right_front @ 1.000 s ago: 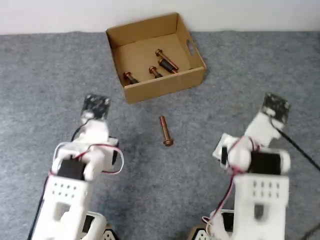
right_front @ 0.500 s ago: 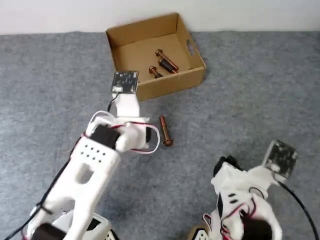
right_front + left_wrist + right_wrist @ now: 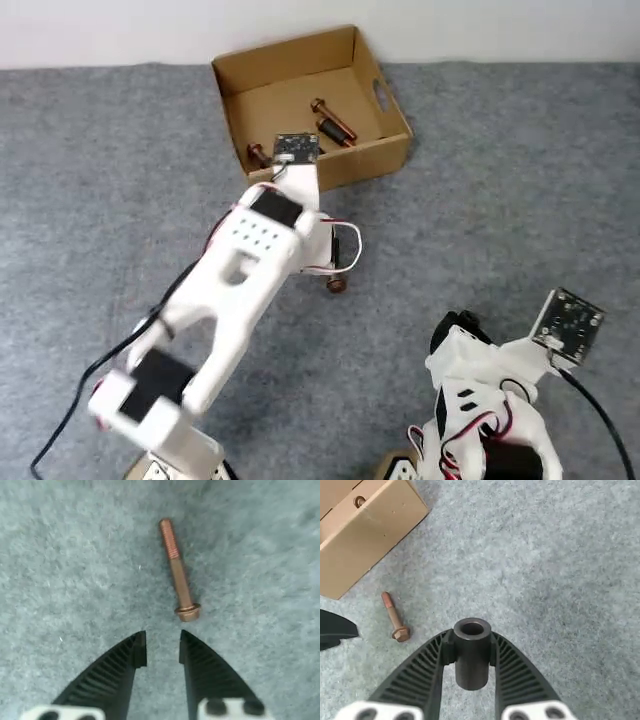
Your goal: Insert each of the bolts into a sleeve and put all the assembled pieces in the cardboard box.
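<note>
1. Surface: 1 grey carpeted table top (image 3: 520, 180) carries all items.

2. Container: 1 open brown cardboard box (image 3: 300, 52) stands at the far side of the table. In the high view, 3 copper-coloured bolt pieces can be counted in it: 1 bolt beside 1 bolt in a dark sleeve (image 3: 333, 120) near the middle of the floor and 1 bolt head (image 3: 258, 153) at the near wall. The left arm's wrist covers part of the floor, so the count is possibly incomplete.

3. Loose part: 1 copper-coloured flanged hex-head bolt (image 3: 179, 570) lies flat on the carpet in front of the box, apart from it, threaded end toward the box.

4. Left arm: 1 white left arm (image 3: 250, 250) extends across the table to the bolt. The left gripper (image 3: 163, 650) is above the carpet just beside the bolt head. Its 2 black ribbed jaws stand apart with a narrow gap and hold nothing.

5. Right arm: 1 white right arm (image 3: 490, 400) is at the near edge of the table, well apart from the box. The right gripper (image 3: 471, 645) is clamped on 1 dark grey cylindrical metal sleeve (image 3: 471, 665), held with its bore facing the wrist camera. The bolt lies near it on the carpet, between the gripper and the box.
</note>
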